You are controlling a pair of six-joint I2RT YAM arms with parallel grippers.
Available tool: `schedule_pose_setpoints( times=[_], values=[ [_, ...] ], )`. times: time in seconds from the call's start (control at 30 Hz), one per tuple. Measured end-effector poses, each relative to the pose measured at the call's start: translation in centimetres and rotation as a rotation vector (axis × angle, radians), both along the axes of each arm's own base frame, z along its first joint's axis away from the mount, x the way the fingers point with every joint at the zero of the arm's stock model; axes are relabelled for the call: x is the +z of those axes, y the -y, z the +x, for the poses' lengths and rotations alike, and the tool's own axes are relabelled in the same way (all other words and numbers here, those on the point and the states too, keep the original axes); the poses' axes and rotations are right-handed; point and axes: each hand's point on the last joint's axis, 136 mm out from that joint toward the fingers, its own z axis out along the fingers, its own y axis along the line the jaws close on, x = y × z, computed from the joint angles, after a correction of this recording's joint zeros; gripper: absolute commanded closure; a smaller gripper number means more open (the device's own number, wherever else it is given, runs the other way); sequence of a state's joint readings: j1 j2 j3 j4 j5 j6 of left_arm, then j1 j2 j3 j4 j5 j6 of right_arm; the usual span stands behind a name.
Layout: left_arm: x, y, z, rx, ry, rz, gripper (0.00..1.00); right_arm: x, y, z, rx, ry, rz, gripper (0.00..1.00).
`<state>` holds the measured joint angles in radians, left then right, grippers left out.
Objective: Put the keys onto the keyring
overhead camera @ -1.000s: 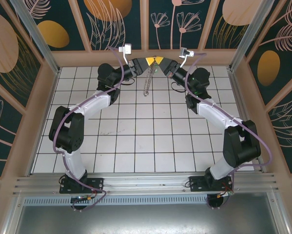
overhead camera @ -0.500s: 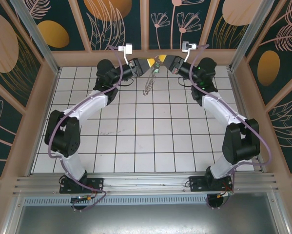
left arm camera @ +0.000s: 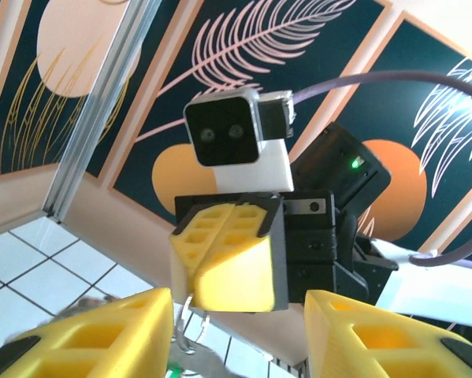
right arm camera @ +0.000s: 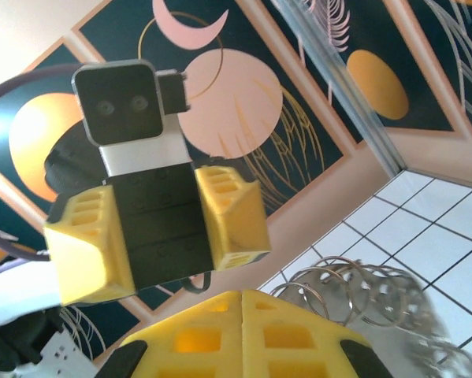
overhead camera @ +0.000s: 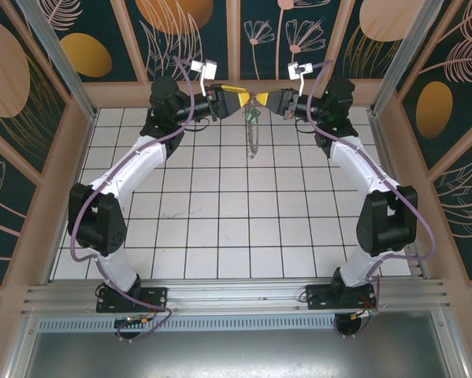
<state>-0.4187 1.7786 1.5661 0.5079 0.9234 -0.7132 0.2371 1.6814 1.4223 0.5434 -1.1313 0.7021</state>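
Right hand (overhead camera: 262, 99) at twelve o'clock over white tiled worktop (overhead camera: 220, 228), pinching dangling grey chain-like metal keyring (overhead camera: 254, 135), green-headed key (overhead camera: 253, 116) near its top, left hand (overhead camera: 239, 100) at its nine o'clock, fingers spread

Two matching arms here: the left arm (overhead camera: 133, 169) and the right arm (overhead camera: 354, 161) both run glossy white shells between chunky black joints, each sitting on a black base plate (overhead camera: 133, 299). A lilac cable (overhead camera: 72, 236) loops along each one. Up at the tips, the left gripper (overhead camera: 239, 101) and right gripper (overhead camera: 259, 101) wear bright yellow fingers (left arm camera: 220, 268) with honeycomb pockets, mounted on black bodies. Each wrist carries a small camera (left arm camera: 234, 138): black face, two lenses, white housing. And a green light (left arm camera: 354, 164) glows on the right wrist's black casing.
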Motion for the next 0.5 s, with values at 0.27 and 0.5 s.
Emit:
schedule_pose_setpoints(
  times=[0.27,0.5],
  values=[
    [-2.5,0.6,0.7,-0.025,-0.045,0.041,0.65,-0.7,-0.5,-0.6,0.042,-0.004,-0.018,1.0],
    [-2.8,0.8,0.6,-0.048,-0.062,0.037,0.67,-0.7,-0.9,-0.9,0.057,0.006,-0.021,1.0]
  ],
)
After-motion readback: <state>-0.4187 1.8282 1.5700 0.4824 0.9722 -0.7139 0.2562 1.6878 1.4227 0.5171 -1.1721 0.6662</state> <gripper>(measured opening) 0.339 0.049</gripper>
